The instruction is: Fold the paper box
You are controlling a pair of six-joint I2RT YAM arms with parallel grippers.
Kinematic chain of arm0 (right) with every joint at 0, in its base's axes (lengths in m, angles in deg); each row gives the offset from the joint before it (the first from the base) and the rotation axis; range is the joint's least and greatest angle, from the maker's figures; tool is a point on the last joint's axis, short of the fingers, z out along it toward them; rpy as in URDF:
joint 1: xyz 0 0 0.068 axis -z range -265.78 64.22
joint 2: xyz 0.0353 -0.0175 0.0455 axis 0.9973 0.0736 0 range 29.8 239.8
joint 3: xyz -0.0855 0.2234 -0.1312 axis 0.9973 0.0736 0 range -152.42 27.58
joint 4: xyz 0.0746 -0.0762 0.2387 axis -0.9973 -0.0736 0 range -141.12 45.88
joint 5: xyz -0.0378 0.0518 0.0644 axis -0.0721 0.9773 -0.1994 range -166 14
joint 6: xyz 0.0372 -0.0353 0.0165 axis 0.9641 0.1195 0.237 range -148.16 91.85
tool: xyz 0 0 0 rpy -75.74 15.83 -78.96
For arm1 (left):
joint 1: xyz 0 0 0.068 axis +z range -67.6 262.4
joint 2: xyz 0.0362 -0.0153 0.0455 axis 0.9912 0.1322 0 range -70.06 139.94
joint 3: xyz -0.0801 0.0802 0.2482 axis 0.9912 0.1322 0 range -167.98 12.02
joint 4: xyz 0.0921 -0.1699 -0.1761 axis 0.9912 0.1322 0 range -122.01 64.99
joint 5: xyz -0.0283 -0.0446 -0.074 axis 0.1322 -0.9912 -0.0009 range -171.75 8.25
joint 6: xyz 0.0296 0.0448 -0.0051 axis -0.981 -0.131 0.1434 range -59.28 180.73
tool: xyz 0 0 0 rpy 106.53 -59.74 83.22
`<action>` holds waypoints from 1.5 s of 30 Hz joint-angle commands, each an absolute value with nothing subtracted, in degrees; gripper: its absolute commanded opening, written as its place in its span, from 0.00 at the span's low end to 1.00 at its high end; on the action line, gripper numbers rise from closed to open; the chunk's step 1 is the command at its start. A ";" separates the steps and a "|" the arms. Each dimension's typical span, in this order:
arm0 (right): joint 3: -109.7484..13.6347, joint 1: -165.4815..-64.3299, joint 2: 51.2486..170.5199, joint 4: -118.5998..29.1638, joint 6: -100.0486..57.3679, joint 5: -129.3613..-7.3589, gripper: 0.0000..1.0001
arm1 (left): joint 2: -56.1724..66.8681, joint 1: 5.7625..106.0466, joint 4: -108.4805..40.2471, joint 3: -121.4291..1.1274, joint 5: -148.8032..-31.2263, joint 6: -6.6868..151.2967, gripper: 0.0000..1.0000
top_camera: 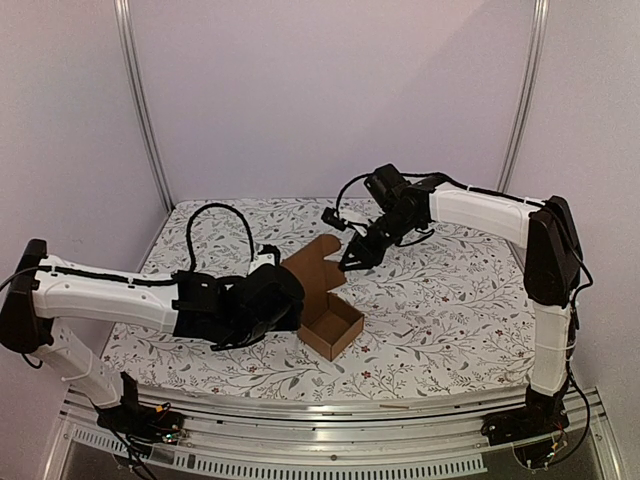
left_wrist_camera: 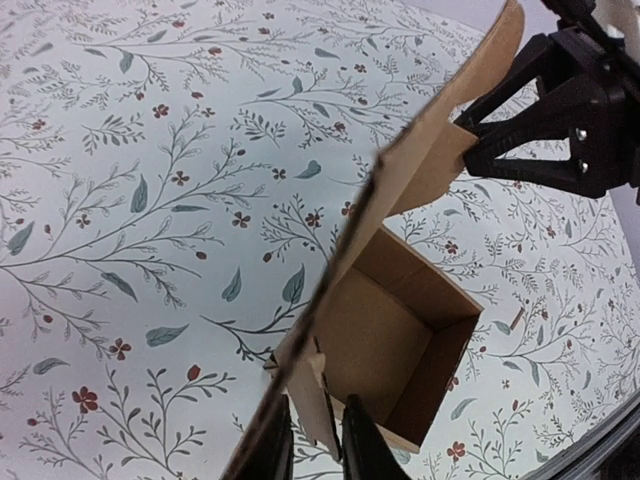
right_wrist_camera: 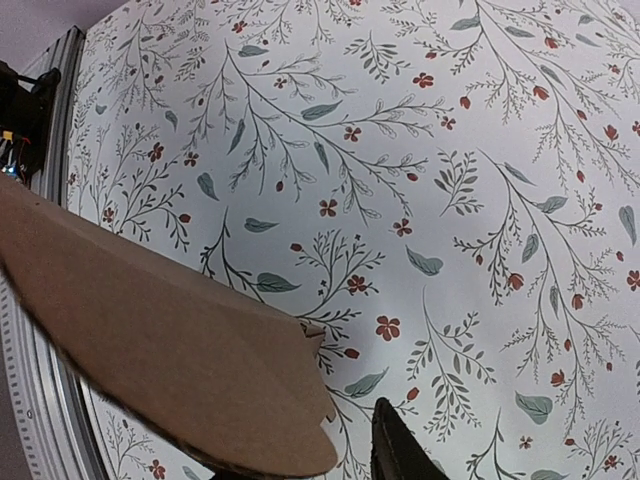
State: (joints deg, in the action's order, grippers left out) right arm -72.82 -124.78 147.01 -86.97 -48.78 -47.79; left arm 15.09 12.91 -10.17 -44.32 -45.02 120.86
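The paper box point(top_camera: 332, 326) is a brown cardboard tray with its long lid flap point(top_camera: 312, 262) standing up behind it. My left gripper point(left_wrist_camera: 315, 452) is at the tray's near corner, and a small side flap point(left_wrist_camera: 318, 395) stands slanted between its narrowly open fingers, not pinched flat. My right gripper point(top_camera: 353, 257) is at the small flap on the lid's right edge. In the right wrist view the lid point(right_wrist_camera: 170, 370) covers one finger. The other finger point(right_wrist_camera: 396, 448) stands apart from the lid's edge, so the right gripper is open.
The table is covered by a floral cloth point(top_camera: 450, 300). An aluminium rail point(top_camera: 330, 415) runs along its near edge. White walls and two metal posts close the back. The right gripper's black body point(left_wrist_camera: 570, 110) shows beside the lid in the left wrist view.
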 commanded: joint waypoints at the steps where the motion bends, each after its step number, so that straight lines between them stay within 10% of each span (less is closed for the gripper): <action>1: -73.19 -125.21 148.03 -85.53 -49.13 -50.00 0.29 | 16.28 14.24 -9.66 -46.22 -45.72 118.78 0.16; 19: -74.35 -128.73 146.93 -85.93 -40.42 -53.06 0.00 | 19.42 18.45 -9.66 -51.01 -45.11 112.36 0.01; 45: -65.90 -129.42 144.32 -63.94 -14.05 -79.59 0.00 | 39.34 26.59 -19.01 -68.33 -32.73 109.01 0.00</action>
State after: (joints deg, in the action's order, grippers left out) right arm -67.12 -128.91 146.20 -66.67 -17.81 -77.06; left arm 36.94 26.07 -15.00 -66.07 -36.26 108.80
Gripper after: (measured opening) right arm 0.006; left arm 0.007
